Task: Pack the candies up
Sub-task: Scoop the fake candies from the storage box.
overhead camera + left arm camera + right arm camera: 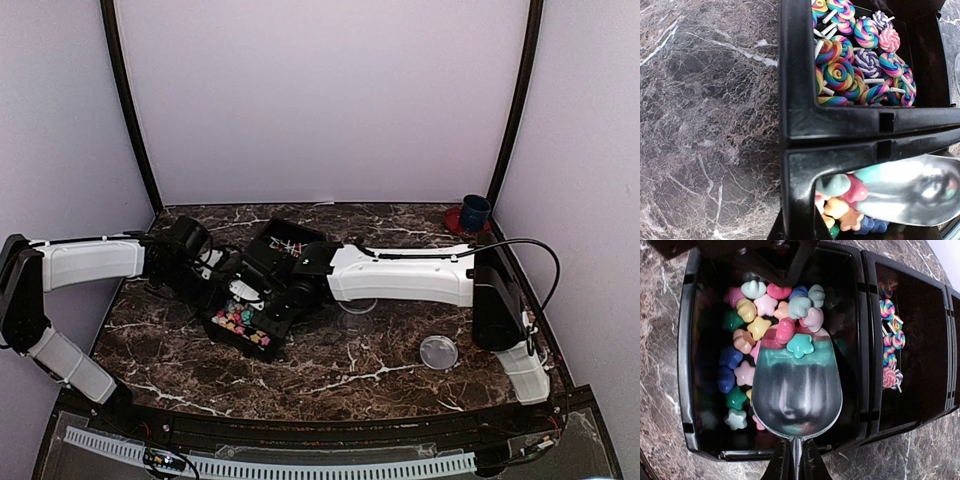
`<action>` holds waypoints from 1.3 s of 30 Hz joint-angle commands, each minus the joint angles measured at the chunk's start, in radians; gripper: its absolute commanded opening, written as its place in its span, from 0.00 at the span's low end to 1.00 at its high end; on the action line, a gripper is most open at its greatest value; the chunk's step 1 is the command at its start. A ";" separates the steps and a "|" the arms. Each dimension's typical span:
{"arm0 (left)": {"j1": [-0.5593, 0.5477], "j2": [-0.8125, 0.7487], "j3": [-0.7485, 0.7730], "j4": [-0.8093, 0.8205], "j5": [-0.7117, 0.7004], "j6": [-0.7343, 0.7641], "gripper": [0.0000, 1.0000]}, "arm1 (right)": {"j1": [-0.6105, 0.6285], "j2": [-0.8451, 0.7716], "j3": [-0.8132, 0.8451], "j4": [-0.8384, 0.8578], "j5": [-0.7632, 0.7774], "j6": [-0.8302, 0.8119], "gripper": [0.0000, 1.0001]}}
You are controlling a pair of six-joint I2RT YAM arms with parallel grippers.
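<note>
Firmly, right hand (794,462) clamped on scoop (797,390) handle, bowl among candies (752,315); left hand (220,272) closed near tray (687,365).

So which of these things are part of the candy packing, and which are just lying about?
In the job:
- star candies
- lollipop candies
- metal scoop, its handle held in the right gripper
- black tray holding the candies

Lying about for now:
- clear round dish, near right
- blue cup, far right corner
</note>
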 commanded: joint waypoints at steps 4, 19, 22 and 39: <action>-0.013 -0.142 0.040 0.213 0.144 -0.017 0.00 | -0.003 0.014 -0.148 0.181 -0.021 0.037 0.00; -0.012 -0.168 0.036 0.206 0.117 -0.026 0.00 | 0.000 -0.151 -0.636 0.843 0.037 -0.008 0.00; -0.013 -0.184 0.029 0.218 0.132 -0.021 0.00 | 0.000 -0.119 -0.642 0.889 0.082 -0.008 0.00; -0.012 -0.222 0.033 0.189 0.000 0.000 0.00 | 0.001 -0.122 -0.816 1.240 0.258 0.001 0.00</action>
